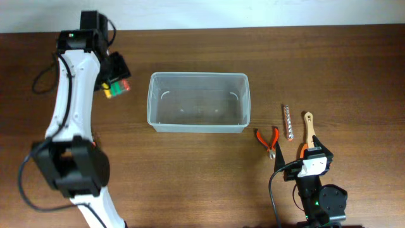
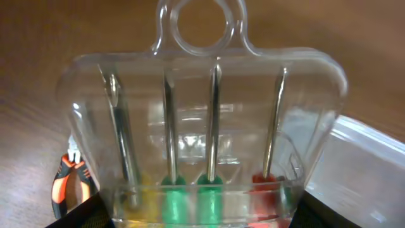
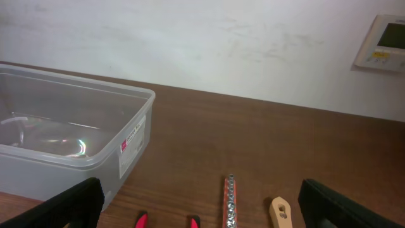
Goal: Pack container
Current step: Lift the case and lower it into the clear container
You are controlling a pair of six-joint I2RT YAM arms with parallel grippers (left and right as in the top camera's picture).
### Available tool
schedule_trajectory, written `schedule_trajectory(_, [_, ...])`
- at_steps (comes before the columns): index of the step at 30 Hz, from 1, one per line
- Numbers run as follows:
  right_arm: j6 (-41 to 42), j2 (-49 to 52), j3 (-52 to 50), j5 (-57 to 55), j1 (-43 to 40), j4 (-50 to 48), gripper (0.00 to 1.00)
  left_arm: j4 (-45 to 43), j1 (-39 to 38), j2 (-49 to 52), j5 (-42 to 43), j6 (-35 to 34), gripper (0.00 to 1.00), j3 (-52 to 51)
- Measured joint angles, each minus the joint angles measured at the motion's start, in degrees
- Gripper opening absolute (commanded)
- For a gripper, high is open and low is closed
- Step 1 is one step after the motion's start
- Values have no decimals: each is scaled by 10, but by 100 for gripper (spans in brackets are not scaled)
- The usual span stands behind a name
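Pinching the screwdriver case point(image 2: 202, 139), the left hand point(image 2: 205, 215) is near the left end of the container point(image 1: 198, 128), which stands empty at the middle of the table point(image 1: 190, 183). Packing looks barely begun: next, the case needs carrying over the rim and releasing. Pliers point(image 1: 268, 138) lie right of the container; the right hand point(image 3: 204, 204), spread, hangs nearby.

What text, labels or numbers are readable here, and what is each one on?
Nothing can be read in any view.
Sticker on the container end wall: white with a red mark, print too small to read.
Wall panel: has a display and buttons, too blurred to read.
Case of screwdrivers: clear plastic, no print visible.
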State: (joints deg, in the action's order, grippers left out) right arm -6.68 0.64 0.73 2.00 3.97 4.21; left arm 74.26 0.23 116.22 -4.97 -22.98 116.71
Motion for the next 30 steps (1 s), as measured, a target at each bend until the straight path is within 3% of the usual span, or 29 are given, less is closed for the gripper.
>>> schedule_trajectory(6, [0,0,0,0,0,0,99,23,-103,-94,0,8,58,12])
schedule_trajectory(12, [0,0,0,0,0,0,99,42,-180,-103,1,9,58,13])
schedule_trajectory(21, [0,0,0,0,0,0,99,45,-208,-76,0,9,58,13])
schedule_trajectory(30, [0,0,0,0,0,0,99,40,-226,30,0,9,58,13])
